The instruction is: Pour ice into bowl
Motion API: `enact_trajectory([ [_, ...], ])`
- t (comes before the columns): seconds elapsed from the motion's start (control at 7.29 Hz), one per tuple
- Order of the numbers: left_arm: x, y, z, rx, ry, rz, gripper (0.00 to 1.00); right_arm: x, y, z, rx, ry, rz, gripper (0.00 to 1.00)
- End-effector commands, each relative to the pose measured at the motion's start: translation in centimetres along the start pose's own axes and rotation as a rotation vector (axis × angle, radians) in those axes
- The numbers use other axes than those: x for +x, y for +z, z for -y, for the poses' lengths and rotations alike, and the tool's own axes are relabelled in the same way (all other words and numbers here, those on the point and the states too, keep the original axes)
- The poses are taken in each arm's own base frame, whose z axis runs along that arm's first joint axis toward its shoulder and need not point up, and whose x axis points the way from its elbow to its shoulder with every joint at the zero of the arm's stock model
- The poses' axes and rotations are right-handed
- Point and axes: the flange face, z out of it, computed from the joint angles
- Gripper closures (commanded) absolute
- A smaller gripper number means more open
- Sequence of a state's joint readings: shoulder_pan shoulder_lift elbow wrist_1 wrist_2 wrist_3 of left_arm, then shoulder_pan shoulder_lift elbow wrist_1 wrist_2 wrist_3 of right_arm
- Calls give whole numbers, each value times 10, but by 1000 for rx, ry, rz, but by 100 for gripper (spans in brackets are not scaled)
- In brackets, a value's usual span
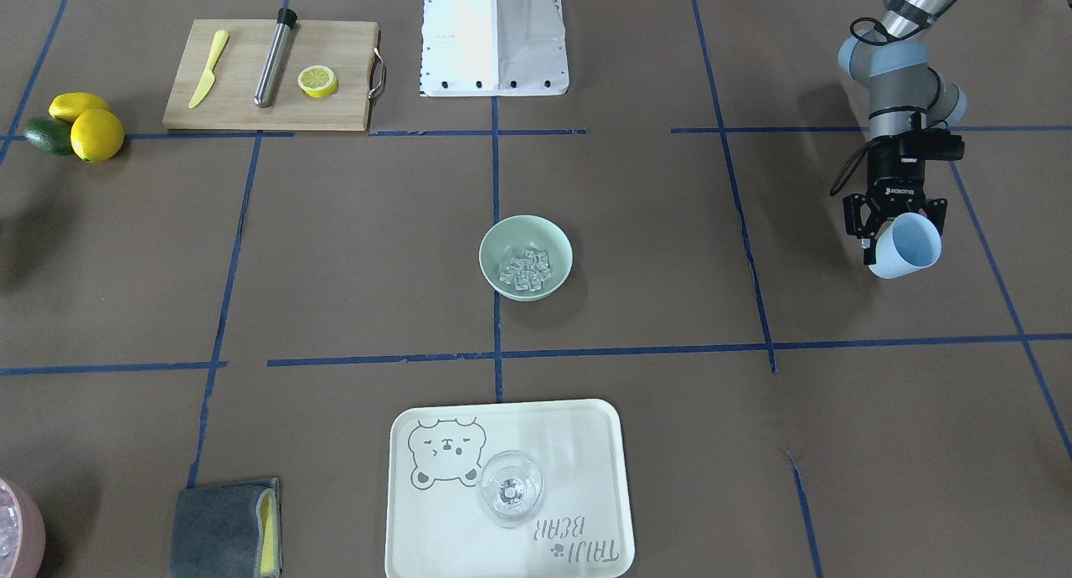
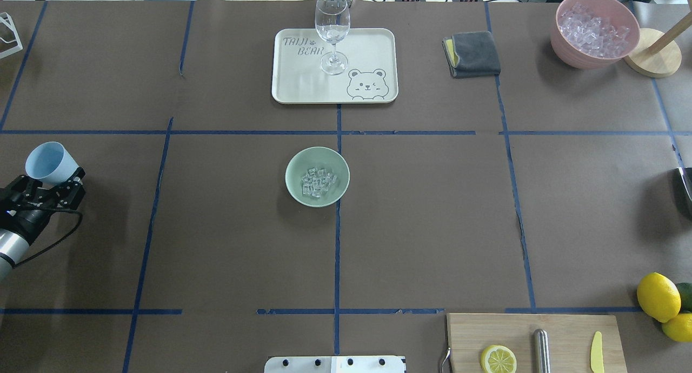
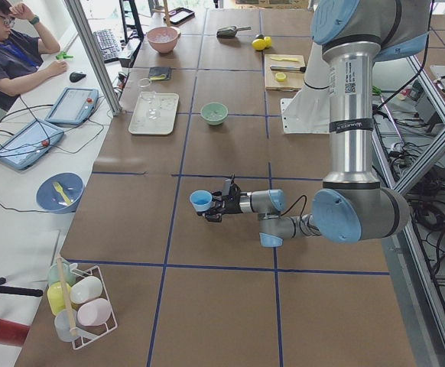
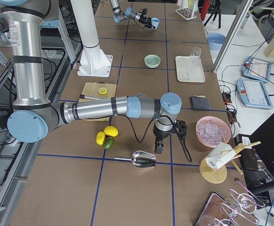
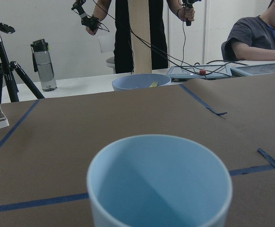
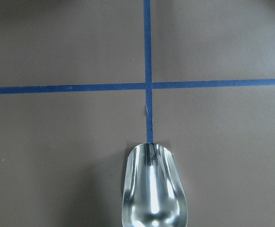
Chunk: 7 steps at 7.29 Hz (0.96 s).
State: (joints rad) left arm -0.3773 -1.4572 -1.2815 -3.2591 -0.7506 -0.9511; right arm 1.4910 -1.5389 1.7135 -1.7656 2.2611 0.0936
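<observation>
1. Exterior front-facing: the ice (image 1: 526,270) lies heaped in the bowl (image 1: 502,236) at the table's middle. The left gripper (image 1: 898,234) hangs well apart from it, toward the robot's left, jaws clamped on the sides of a blue cup (image 1: 906,247) whose mouth faces roughly upward
2. Overhead exterior: the bowl (image 2: 297,168) sits upright with its open side up and the ice (image 2: 318,181) inside it. Being round, it has no long axis to line up with. From the left gripper (image 2: 54,181) it lies to the robot's right, roughly level across the table. The blue cup (image 2: 50,162) points its mouth up, and no cubes show in it
3. Exterior left: the left gripper (image 3: 219,202) reaches out level over the table, so the blue cup (image 3: 200,200) has its long axis near vertical. The bowl (image 3: 214,113) is far beyond it
4. Exterior right: the right gripper (image 4: 167,141) hangs over a metal scoop (image 4: 143,159), well away from the bowl (image 4: 152,60). Its jaws are wide open
5. Left wrist-mounted: the blue cup (image 5: 158,182) looks empty, so I judge the pour is done
6. Right wrist-mounted: the metal scoop (image 6: 154,189) lies empty on the paper, its long axis along the blue tape line, and no fingers show
</observation>
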Motion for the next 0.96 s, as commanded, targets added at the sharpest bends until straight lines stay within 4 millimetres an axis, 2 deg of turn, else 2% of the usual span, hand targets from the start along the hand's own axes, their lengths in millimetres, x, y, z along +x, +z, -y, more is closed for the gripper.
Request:
enact_trajectory([
  [0.0,3,-6,-12,6,-22,5,78,0,0,0,0,0,0,0],
  [0.14,4,-8,-14,8,-24,1,75,-1,-1,1,1,-1,0,0],
  [0.27,6,-9,-16,5,-23,-3,64,-1,-1,1,1,-1,0,0],
  [0.55,10,-13,-23,-4,-14,-11,32,-1,-1,1,3,-2,0,0],
  [0.69,11,-13,-23,0,-15,-10,6,-1,-1,1,3,-2,0,0],
  [0.82,11,-13,-23,0,-13,-10,1,-1,-1,1,3,-2,0,0],
])
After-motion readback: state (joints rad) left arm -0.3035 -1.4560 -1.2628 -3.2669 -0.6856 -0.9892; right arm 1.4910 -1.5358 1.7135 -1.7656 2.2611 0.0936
